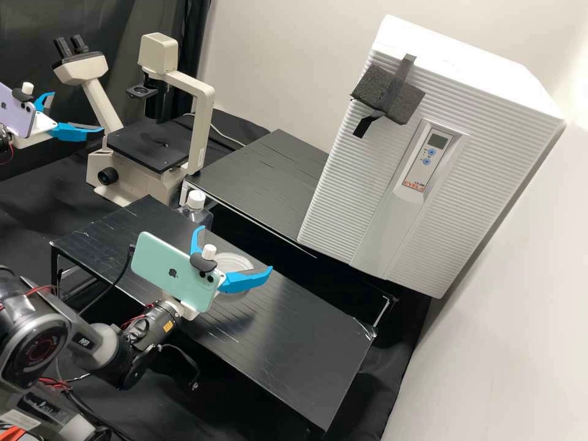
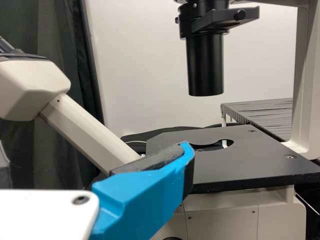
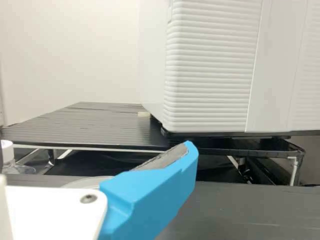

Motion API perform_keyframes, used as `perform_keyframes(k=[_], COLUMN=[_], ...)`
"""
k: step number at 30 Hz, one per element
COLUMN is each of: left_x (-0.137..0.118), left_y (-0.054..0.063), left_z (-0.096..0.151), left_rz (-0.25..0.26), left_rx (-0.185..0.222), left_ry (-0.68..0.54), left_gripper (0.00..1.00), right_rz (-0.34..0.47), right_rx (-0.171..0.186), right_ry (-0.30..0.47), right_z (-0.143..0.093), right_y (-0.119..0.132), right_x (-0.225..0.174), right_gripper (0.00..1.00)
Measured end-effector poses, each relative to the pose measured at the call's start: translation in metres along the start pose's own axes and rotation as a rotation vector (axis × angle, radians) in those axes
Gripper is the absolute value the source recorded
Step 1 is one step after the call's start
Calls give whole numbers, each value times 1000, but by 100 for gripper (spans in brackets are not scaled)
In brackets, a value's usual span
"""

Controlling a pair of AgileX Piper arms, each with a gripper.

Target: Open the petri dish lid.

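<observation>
The high view looks forward and down at a middling slant, from farthest back, over the front black table [image 1: 300,343]. The left wrist view faces the microscope [image 1: 203,131] nearly level, close above its stage [image 1: 147,142]. The right wrist view looks almost level across the front table toward the white ribbed cabinet [image 1: 349,184]. All three views share part of the rear black table [image 1: 257,184].
</observation>
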Motion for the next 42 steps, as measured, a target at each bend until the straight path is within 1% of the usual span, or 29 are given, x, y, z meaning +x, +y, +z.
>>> perform_keyframes(k=[5,11,18,25,37,42], left_x=[0,0,0,0,0,0], left_y=[0,0,0,0,0,0], left_z=[0,0,0,0,0,0], left_rz=[0,0,0,0,0,0], left_rx=[0,0,0,0,0,0], left_ry=[0,0,0,0,0,0], left_gripper=[100,100,100,100,100,100], right_rz=[-46,-96,-83,-80,-30,-24], right_rx=[9,16,16,10,5,4], right_ry=[20,-43,-71,-75,-58,-54], right_z=[-4,7,15,18,14,12], right_y=[-9,-18,-19,-17,-8,-6], right_x=[1,5,8,7,5,4], right_gripper=[100,100,100,100,100,100])
